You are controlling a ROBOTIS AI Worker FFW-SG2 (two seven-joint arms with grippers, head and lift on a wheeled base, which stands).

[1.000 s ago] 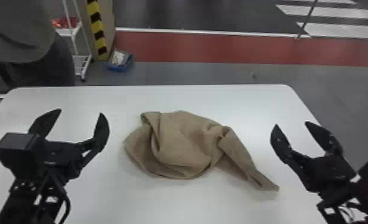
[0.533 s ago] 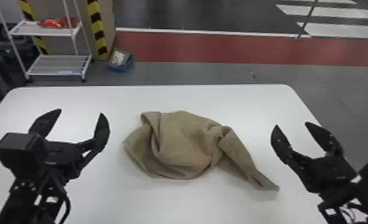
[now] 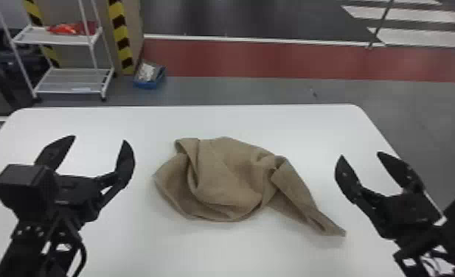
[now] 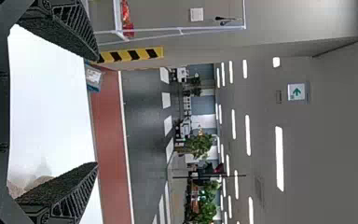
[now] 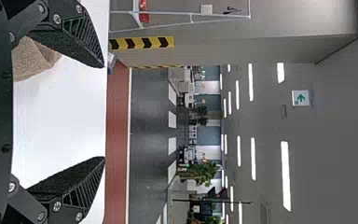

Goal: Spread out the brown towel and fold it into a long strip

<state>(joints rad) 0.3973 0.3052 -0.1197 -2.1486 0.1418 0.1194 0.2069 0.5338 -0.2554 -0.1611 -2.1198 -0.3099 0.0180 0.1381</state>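
In the head view the brown towel [image 3: 226, 180] lies crumpled on the white table, with folds heaped at its left and middle and a narrow corner trailing toward the front right. My left gripper [image 3: 99, 139] stands open to the left of the towel, touching nothing. My right gripper [image 3: 360, 154] is open on the towel's right side, apart from it. In the left wrist view, a bit of the towel [image 4: 21, 187] shows beside one finger of my left gripper [image 4: 98, 111]. The right wrist view has part of the towel [image 5: 35, 58] near one finger of my right gripper [image 5: 105, 112].
The white table [image 3: 237, 250] extends under both arms. Beyond its far edge stand a white wire shelf [image 3: 71, 81] and a blue box [image 3: 149, 78] on the floor, with a striped post [image 3: 120, 33] beside them.
A person at the far left has moved out of the way, uncovering the shelf. Both arms and the towel have kept their places.
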